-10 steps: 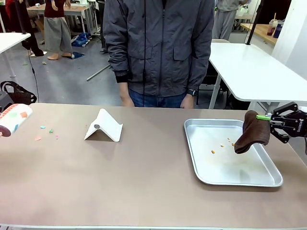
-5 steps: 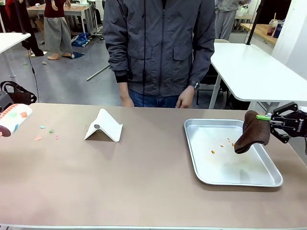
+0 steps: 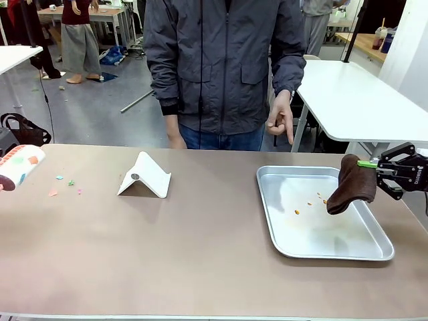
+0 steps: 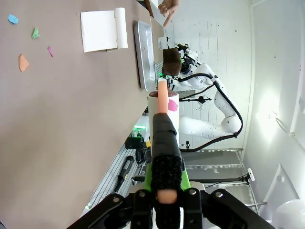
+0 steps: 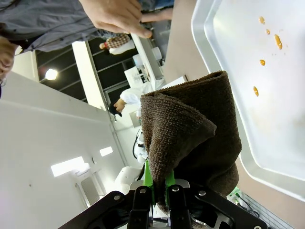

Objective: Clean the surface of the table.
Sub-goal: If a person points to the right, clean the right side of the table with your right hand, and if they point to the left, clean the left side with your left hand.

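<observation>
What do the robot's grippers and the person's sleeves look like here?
The right gripper is black with bright green pads and pale lettering on its side. The left gripper is likewise black with green pads. The right arm is glossy white, trailing black cables. The person wears a dark grey zipped jacket with long sleeves.

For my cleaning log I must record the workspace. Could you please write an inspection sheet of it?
surface: table, brownish, bare in the middle
job's things: brown cloth hangs over the tray's right side; lint roller at the left edge
clutter: coloured paper scraps; white folded stand; silver tray with orange crumbs
grippers: left gripper shut on the lint roller; right gripper shut on the brown cloth
cables: black cable along the right arm, off the table
surroundings: person opposite, hand pointing down; white table behind
</observation>
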Motion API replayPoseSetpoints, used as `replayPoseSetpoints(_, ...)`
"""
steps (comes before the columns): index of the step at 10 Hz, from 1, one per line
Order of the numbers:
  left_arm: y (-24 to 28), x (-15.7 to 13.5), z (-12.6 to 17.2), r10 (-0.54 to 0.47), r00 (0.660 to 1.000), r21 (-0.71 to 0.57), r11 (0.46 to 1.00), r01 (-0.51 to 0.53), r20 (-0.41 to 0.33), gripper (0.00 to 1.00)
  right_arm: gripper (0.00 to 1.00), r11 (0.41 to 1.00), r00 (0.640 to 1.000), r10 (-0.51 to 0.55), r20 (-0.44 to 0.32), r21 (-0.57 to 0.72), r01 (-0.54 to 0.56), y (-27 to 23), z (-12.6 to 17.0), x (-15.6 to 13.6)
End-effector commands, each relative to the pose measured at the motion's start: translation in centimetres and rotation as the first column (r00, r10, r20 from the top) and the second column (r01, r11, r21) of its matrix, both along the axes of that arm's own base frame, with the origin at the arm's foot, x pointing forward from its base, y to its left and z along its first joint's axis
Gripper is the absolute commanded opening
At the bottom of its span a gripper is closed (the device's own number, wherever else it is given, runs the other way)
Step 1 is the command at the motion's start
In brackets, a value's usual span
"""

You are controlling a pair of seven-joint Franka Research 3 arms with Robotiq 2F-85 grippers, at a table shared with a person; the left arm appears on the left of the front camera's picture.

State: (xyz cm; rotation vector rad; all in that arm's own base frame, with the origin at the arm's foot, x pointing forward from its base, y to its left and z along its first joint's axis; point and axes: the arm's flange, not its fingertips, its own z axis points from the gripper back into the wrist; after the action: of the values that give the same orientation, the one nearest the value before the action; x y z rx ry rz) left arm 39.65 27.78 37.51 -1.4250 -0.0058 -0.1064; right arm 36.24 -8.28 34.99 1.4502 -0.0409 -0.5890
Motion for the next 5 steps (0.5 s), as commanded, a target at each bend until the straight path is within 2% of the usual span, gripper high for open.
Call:
replayPoseSetpoints(1,-0.24,-0.22,0.54,-0.007,1.0,-0.003,1.0,0.007,0.015,0.0,0.0,1.0,1.0,0.003,-0.017,-0.007,-0.003,0.07,0.42,0.0)
replayPoseSetpoints(5,-0.24,-0.22,0.54,-0.007,1.0,-0.003,1.0,0.007,0.015,0.0,0.0,1.0,1.0,0.003,-0.017,-0.007,-0.003,0.07,0.42,0.0)
